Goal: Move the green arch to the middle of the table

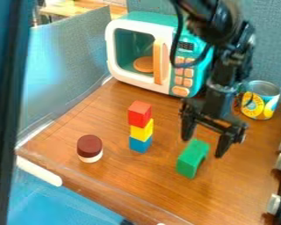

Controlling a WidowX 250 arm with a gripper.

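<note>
Hand [203, 146] is open, fingers spread above the arch [191, 159], which rests on the counter [125, 178] near the block stack [141, 128]. Centre across the narrow width, lower vertically, and close evenly before lifting.

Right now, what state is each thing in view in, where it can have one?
Gripper: open
Green arch: on the table, ungripped
Red block: on the yellow one
Blue block: bottom of that stack
Toy microwave: door shut
Can: upright
Maroon-and-white piece: maroon side up
</note>
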